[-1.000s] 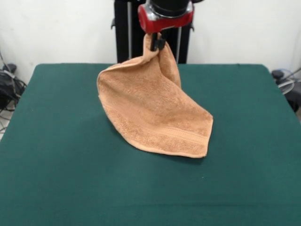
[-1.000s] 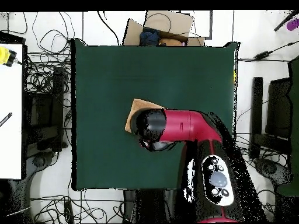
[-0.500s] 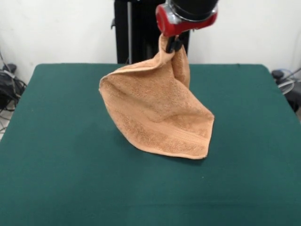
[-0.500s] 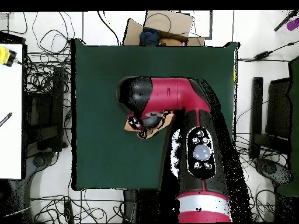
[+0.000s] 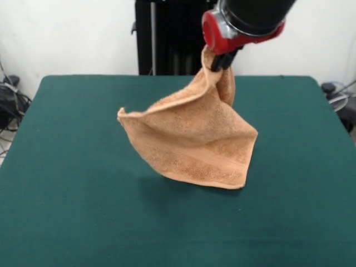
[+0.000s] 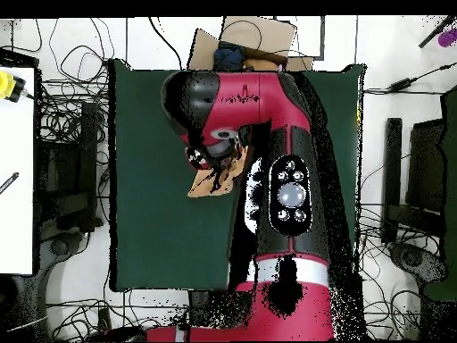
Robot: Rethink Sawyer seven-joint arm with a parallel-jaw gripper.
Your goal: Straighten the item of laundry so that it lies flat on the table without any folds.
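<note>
Above the green cloth table (image 5: 67, 183), the tool (image 5: 221, 61) pinches a fuzzy terry towel (image 5: 192, 139), draped tent-like.

Arm enters from top of the front view, red wrist collar high over the table's far side, gripper (image 5: 221, 60) pointing down with dark fingers pinched shut on a bunched corner of the towel (image 5: 194, 139), holding it aloft.
</note>
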